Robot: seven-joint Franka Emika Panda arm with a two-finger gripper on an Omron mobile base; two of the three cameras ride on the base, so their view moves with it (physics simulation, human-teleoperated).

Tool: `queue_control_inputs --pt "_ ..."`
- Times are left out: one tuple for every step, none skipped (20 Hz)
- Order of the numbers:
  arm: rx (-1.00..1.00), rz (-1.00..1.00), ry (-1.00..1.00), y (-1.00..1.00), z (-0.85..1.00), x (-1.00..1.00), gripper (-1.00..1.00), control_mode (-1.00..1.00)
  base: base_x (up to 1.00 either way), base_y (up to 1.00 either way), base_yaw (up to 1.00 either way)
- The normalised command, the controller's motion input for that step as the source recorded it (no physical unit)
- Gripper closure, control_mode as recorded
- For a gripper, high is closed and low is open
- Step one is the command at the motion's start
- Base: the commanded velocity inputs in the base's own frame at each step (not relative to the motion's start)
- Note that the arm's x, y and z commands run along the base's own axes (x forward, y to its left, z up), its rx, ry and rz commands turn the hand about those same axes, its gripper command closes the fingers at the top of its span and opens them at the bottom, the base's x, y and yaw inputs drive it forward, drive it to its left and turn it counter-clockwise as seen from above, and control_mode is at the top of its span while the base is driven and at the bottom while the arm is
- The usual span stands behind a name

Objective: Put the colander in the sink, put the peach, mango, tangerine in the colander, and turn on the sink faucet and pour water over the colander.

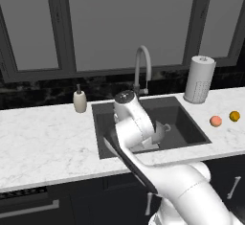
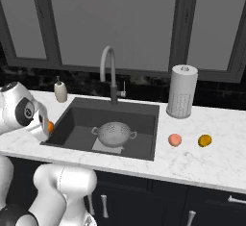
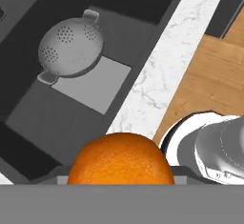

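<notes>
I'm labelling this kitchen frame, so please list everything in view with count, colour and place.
colander: one, grey, in the sink basin
sink: one, dark, set in the counter
faucet: one, grey, behind the sink
soap bottle: one, cream, on the counter left of the sink
paper towel roll: one, white, on the counter right of the sink
peach: one, pink-orange, on the counter right of the sink
mango: one, yellow-orange, right of the peach
tangerine: one, orange, at the end effector
counter: one, white marble
end effector: one, over the sink's front left edge
</notes>
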Motion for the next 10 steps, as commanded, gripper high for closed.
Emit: queue_control_inputs --pt "0.0 0.0 0.29 -1.0 0.0 -0.02 1.0 -1.0 0.0 0.0 0.0" --pt "0.0 0.0 0.34 -1.0 0.0 -0.07 1.0 -1.0 0.0 0.0 0.0" --pt "0.0 0.0 0.35 -1.0 0.0 -0.04 1.0 -1.0 0.0 0.0 0.0" --pt "0.0 0.0 0.34 -1.0 0.0 -0.04 1.0 -1.0 0.0 0.0 0.0" --pt "0.0 0.0 0.31 -1.0 0.0 -0.06 1.0 -1.0 0.0 0.0 0.0" --pt "0.0 0.0 0.26 -1.0 0.0 -0.03 1.0 -1.0 0.0 0.0 0.0" --pt "0.0 0.0 0.17 -1.0 0.0 -0.01 1.0 -1.0 0.0 0.0 0.0" --pt "0.0 0.04 0.1 -1.0 0.0 0.0 1.0 -1.0 0.0 0.0 0.0" --pt "0.0 0.09 0.05 -1.0 0.0 0.0 1.0 -1.0 0.0 0.0 0.0" --pt "0.0 0.16 0.02 -1.0 0.0 0.0 1.0 -1.0 0.0 0.0 0.0"
